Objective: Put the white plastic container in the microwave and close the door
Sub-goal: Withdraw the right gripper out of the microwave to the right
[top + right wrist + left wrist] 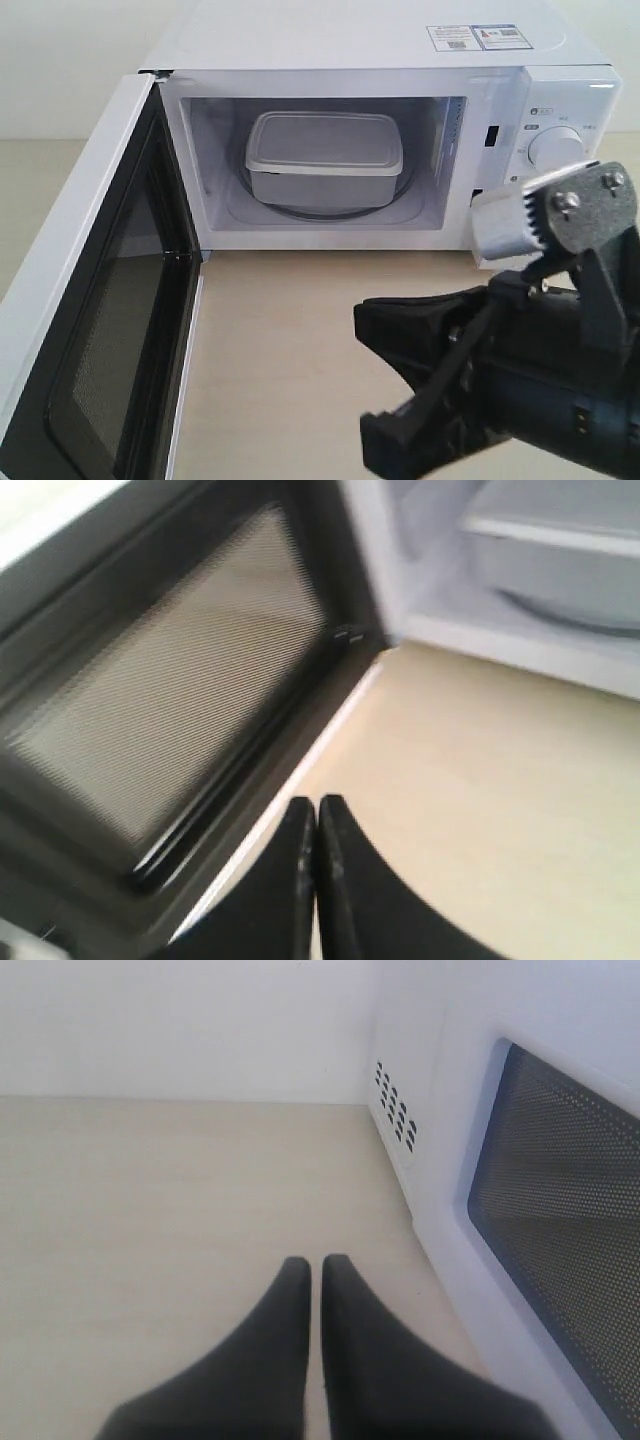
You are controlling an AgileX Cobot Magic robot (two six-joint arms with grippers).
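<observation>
Exterior view: the white container sits inside the microwave, its long axis across the cavity. The door hangs open at its 8 o'clock, and the right arm is at 5 o'clock over the pale table.

Left wrist view: the left pincer, pinched narrow and empty, is just beside the door's outer window. It is probably the nearer pusher.

Right wrist view: the right pincer, closed and empty, faces the door's inner frame.

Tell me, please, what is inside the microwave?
The white plastic container sits inside the microwave, its lid on, upon a round turntable whose rim shows around it. The lid hides the container's contents.
</observation>
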